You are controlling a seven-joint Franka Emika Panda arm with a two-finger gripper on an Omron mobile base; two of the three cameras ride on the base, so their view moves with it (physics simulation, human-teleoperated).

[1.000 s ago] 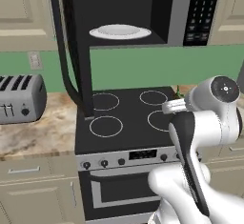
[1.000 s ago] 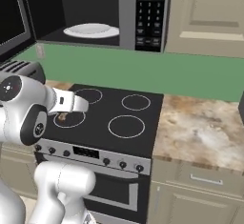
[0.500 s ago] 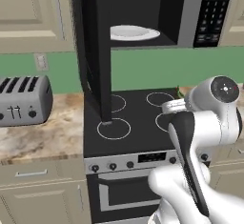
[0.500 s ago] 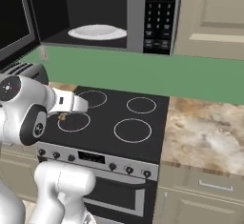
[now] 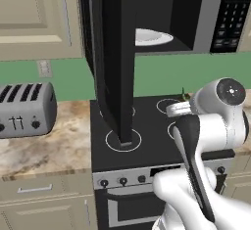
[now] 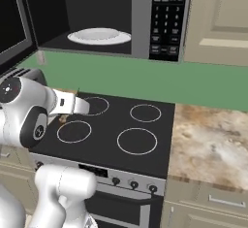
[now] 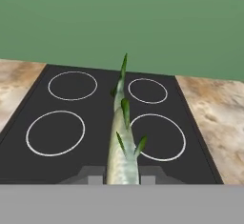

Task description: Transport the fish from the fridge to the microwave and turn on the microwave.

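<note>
The desk is a mottled beige stone surface flanking a black stove top with four ring burners. A silver toaster stands on the left section. The open microwave floor carries one white plate (round, empty)

The fish is a slim, pale greenish-grey piece with small green fins, running lengthwise from six o'clock up toward twelve in the hand view, above the black stovetop. The microwave hangs above, at twelve o'clock: a wide black box, its dark door swung wide open, the button keypad at three o'clock of the cavity
</note>
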